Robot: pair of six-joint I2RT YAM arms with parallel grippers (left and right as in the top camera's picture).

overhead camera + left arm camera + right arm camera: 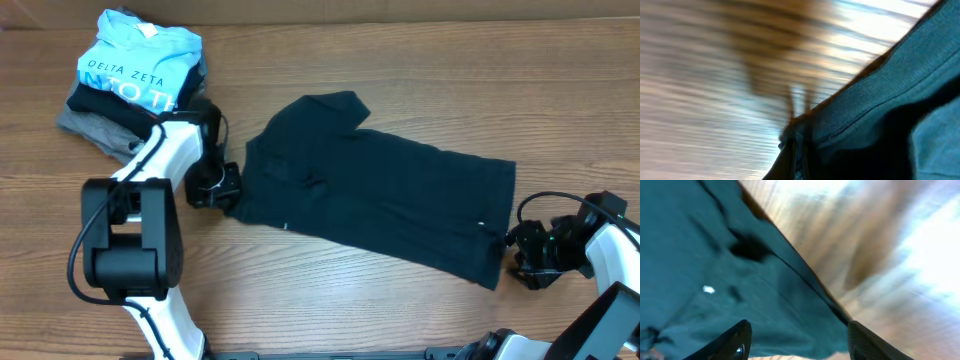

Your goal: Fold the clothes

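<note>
Wooden table (420,70) under spread dark T-shirt (380,195)

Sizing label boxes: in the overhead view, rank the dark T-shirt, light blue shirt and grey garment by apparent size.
1. Dark T-shirt, spread out.
2. Light blue shirt, folded.
3. Grey garment, mostly hidden beneath other clothes, so only its edge counts.

Robotics lab bench, this one, not a home. A wood-grain counter (400,310) fills the overhead view. Two white-and-black robot arms rise from its near edge, the left arm (140,230) and the right arm (610,260), with black cables (545,196) looping off them. The laundry reads as test material: a dark T-shirt (380,200) spread flat, and a stack of folded garments (130,80) in the far left corner. A pale strip (400,8) runs along the far edge, and there's no telling what it is.
</note>
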